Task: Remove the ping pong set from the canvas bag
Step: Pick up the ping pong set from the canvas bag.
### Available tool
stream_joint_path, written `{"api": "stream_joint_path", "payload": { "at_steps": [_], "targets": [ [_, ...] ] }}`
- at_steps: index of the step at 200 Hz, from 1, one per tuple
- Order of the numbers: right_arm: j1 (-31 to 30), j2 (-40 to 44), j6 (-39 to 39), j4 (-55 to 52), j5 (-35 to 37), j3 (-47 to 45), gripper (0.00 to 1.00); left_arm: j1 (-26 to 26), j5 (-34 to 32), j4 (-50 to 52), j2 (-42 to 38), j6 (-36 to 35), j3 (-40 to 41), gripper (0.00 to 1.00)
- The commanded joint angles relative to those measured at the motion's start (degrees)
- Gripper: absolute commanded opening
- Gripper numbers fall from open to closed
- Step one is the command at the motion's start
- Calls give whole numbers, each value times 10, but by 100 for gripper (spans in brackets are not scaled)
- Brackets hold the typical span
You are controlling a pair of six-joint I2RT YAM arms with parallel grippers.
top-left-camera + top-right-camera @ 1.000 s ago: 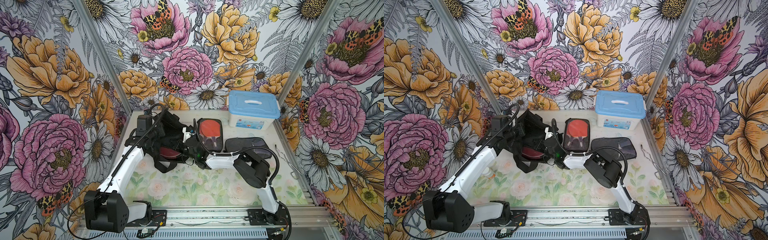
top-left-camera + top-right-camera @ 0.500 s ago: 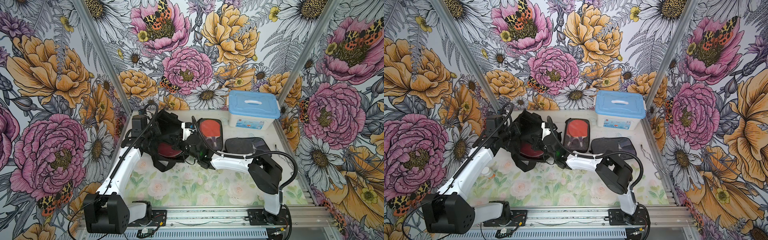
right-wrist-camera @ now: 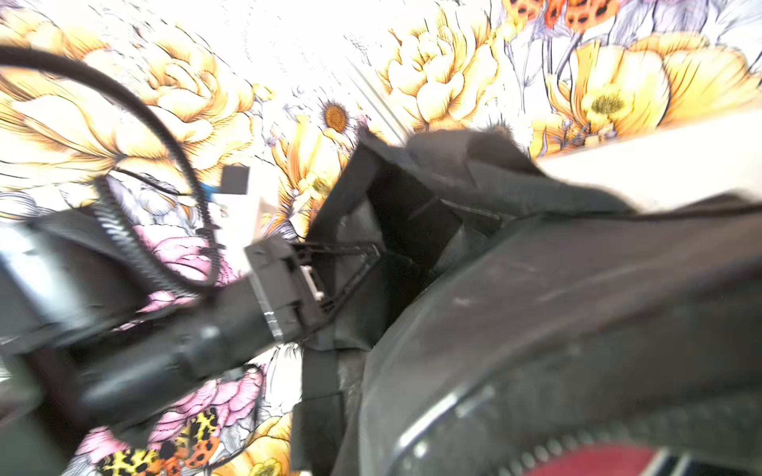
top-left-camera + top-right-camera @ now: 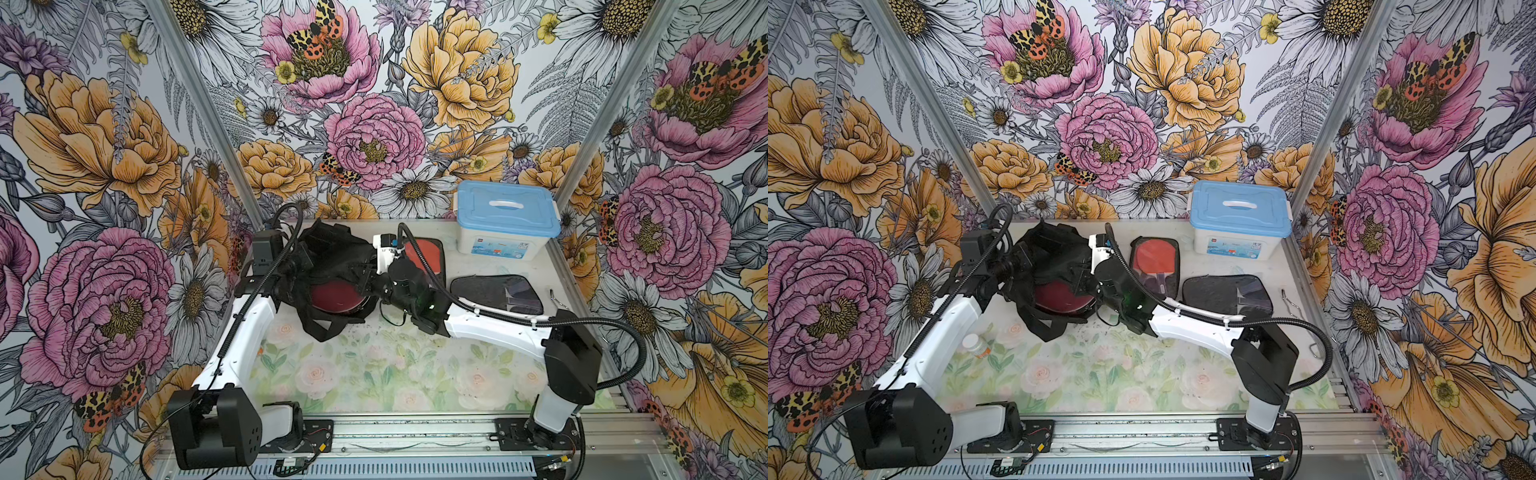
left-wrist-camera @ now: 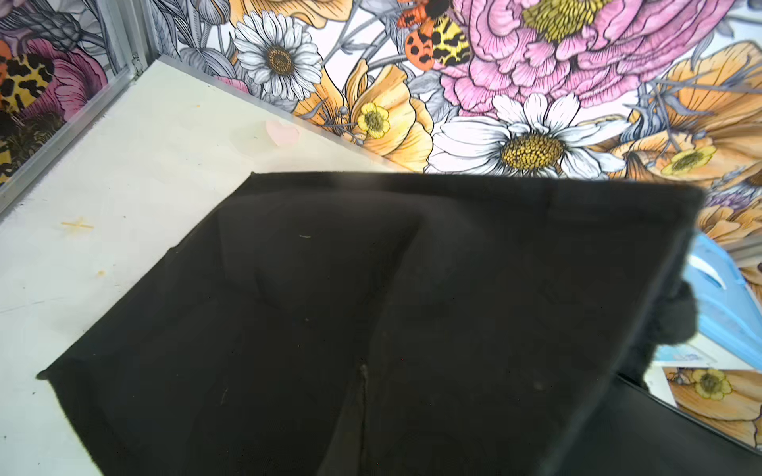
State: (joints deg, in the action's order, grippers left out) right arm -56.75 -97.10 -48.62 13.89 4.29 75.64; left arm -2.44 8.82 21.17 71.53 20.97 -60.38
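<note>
My left claw grips the bag; my right claw, clenched, sits at its mouth, the maroon cover just frontward.

Matt black cloth canvas bag, glossy clear-plastic paddle case, smooth plastic box.

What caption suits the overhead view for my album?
Unpacking: left gripper and right gripper at a black canvas bag, maroon cover inside; red-paddle case and dark pouch lie alongside.

cover in canvas bag, pouch to right
</note>
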Motion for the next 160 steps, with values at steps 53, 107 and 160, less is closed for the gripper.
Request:
{"api": "stream_joint_path", "payload": {
  "at_steps": [53, 107, 160],
  "targets": [
    [24, 171, 46, -71, -2, 6, 0, -50, 25, -39, 1, 21, 6, 0],
    [42, 282, 70, -167, 20, -41, 0, -71, 25, -55, 18, 35, 1, 0],
    [50, 393, 100, -330, 50, -71, 0, -72, 14, -69, 47, 65, -35, 0]
  ]
}}
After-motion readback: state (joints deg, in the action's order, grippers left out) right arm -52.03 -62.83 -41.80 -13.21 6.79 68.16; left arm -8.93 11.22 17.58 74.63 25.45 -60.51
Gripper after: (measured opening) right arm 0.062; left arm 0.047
